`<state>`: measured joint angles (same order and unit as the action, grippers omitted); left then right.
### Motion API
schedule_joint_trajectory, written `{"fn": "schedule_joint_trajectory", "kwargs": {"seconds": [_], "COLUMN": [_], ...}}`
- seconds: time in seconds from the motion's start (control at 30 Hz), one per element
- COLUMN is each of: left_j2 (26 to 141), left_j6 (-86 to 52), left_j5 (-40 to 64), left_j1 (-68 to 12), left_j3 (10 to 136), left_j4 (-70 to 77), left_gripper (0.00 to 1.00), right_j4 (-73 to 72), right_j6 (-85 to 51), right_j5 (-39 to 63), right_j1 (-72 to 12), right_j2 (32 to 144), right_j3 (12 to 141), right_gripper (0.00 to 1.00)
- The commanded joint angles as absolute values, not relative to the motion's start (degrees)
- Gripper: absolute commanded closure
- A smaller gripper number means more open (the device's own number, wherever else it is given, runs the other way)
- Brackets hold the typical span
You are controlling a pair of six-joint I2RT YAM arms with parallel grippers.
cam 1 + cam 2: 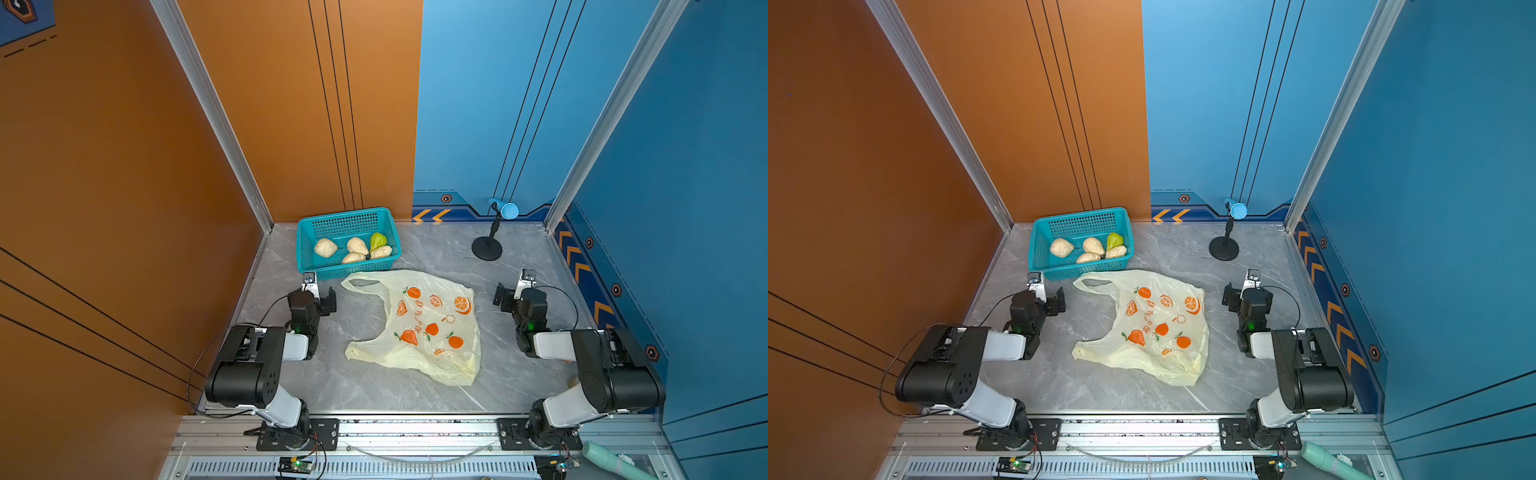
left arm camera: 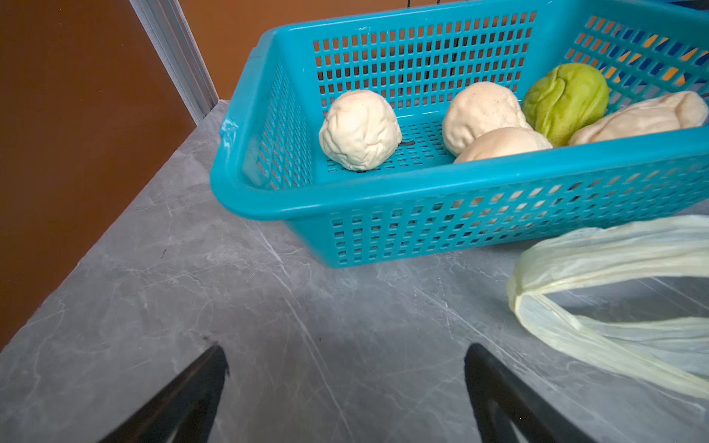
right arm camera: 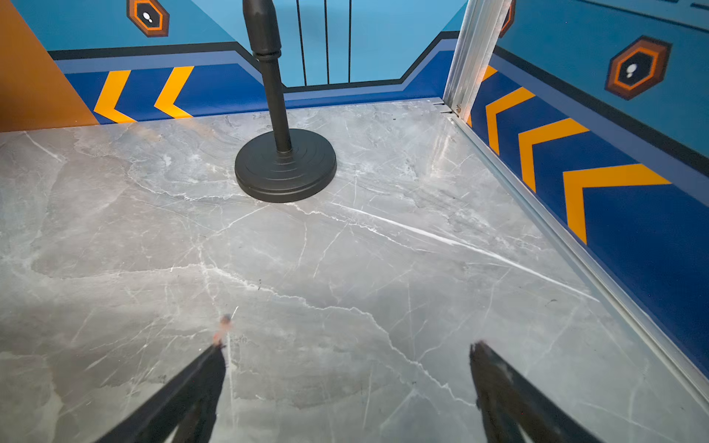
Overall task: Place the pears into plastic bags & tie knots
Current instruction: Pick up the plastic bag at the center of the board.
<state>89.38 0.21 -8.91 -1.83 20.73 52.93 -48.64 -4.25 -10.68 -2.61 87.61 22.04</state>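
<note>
Plastic bag (image 1: 419, 365), between left tool (image 2: 345, 356) and right tool (image 3: 349, 349): we record orange writing (image 1: 417, 320) among fruit prints (image 1: 455, 341), too small to read. Wall (image 3: 633, 230) beyond right tool: orange chevron signs (image 3: 544, 145).

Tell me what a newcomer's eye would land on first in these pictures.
The teal basket at the back left of the grey table holds five pears: four cream and one green pear. Just in front of it, a pale-yellow plastic bag printed with orange fruit lies flat in the middle of the table. Both the left gripper and the right gripper have their fingers open, holding nothing.
</note>
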Motion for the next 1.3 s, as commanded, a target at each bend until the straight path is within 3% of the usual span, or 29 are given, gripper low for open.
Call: {"fn": "schedule_joint_trajectory", "kwargs": {"seconds": [0.0, 0.63, 0.9, 1.1, 1.27], "left_j2": [89.5, 89.1, 80.1, 67.4, 62.3], "left_j6": [0.0, 0.4, -1.0, -3.8, -13.1], "left_j5": [-8.1, -6.6, -15.9, -22.6, -19.7], "left_j1": [-1.5, -1.6, -2.7, -6.9, -9.9], "left_j3": [21.9, 21.5, 17.5, 22.9, 32.6], "left_j4": [52.4, 53.0, 53.2, 30.4, 7.2], "left_gripper": [0.02, 0.02, 0.02, 0.02, 0.04], "right_j4": [-49.5, -48.7, -27.4, -3.3, 12.5], "right_j6": [-3.3, -3.6, -3.5, -15.1, -24.1], "right_j5": [-10.4, -11.9, -11.9, -5.6, -8.0], "right_j1": [-2.4, -2.7, -4.4, -10.4, -25.3], "right_j2": [87.7, 87.3, 74.6, 69.2, 73.7], "right_j3": [21.9, 22.3, 28.4, 41.3, 53.3], "right_gripper": [0.0, 0.0, 0.0, 0.04, 0.1]}}
